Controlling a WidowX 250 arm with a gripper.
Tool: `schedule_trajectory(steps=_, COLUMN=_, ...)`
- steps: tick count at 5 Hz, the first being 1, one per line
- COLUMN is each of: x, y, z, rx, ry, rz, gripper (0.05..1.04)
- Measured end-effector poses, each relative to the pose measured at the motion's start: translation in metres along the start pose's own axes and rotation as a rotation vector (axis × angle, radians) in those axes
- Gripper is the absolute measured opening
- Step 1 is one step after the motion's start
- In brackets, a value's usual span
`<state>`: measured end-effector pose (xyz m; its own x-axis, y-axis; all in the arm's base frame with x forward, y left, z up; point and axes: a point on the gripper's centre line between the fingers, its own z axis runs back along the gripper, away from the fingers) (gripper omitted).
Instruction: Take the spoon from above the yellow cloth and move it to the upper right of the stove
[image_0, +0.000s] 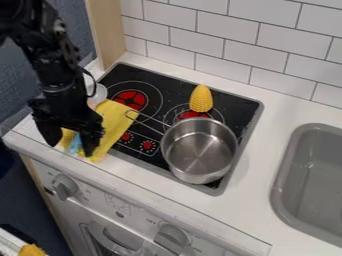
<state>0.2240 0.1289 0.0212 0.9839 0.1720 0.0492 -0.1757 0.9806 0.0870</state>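
The black gripper (71, 141) hangs over the front left part of the yellow cloth (117, 122), its two fingers spread apart. Between and behind them a light-blue piece (75, 144) shows, apparently the spoon's handle. A pale, rounded part (99, 93) appears beyond the cloth's back edge, partly behind the arm; whether it belongs to the spoon I cannot tell. The gripper hides the stretch between these two parts. The cloth lies across the left side of the black stove (175, 99) and onto the white counter.
A steel pot (200, 150) stands on the stove's front right, its wire handle pointing back left toward the cloth. Yellow corn (201, 98) is at the back right burner. A grey sink (286, 182) lies to the right, and a tiled wall (224, 31) runs behind.
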Motion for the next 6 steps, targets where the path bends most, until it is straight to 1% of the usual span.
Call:
schedule_trajectory(steps=1, x=0.002, y=-0.001, z=-0.004, rx=0.004, ry=0.009, rz=-0.006, gripper=0.949)
schedule_trajectory(steps=2, x=0.003, y=-0.001, z=-0.007, rx=0.002, ry=0.022, rz=0.000, gripper=0.700)
schedule_trajectory(steps=3, x=0.003, y=-0.001, z=-0.009, rx=0.001, ry=0.032, rz=0.002, gripper=0.574)
schedule_trajectory(steps=4, x=0.003, y=0.000, z=-0.010, rx=0.003, ry=0.037, rz=0.005, gripper=0.388)
schedule_trajectory(steps=5, x=0.004, y=-0.002, z=-0.008, rx=-0.014, ry=0.043, rz=0.000, gripper=0.324)
schedule_trajectory(steps=6, x=0.010, y=-0.002, z=0.017, rx=-0.026, ry=-0.007, rz=0.003, gripper=0.324)
